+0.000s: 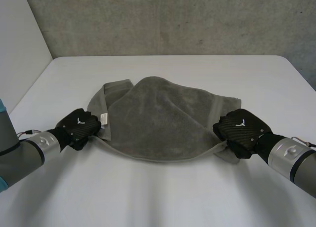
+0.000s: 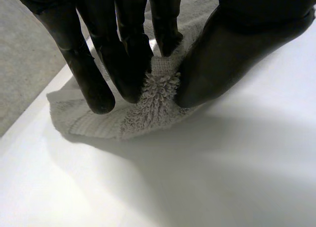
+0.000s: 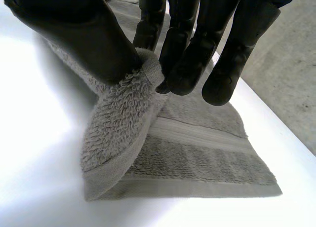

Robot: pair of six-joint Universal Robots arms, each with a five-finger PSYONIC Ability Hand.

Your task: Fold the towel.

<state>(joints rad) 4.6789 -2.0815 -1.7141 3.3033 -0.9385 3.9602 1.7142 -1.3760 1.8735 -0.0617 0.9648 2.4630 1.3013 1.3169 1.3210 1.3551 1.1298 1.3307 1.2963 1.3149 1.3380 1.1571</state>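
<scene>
A grey towel (image 1: 163, 119) lies rumpled in the middle of the white table, its far part bunched and folded over. My left hand (image 1: 79, 127) is at the towel's near left corner, and in the left wrist view its fingers (image 2: 126, 64) and thumb pinch a tuft of the towel (image 2: 155, 96). My right hand (image 1: 242, 131) is at the near right corner. There its thumb (image 3: 94, 39) and fingers squeeze a raised fold of the towel (image 3: 123, 118), with the flat hemmed corner lying beneath.
The white table (image 1: 163, 192) stretches in front of the towel and behind it to a grey wall (image 1: 173, 19). A small white label (image 1: 104, 118) shows on the towel near my left hand.
</scene>
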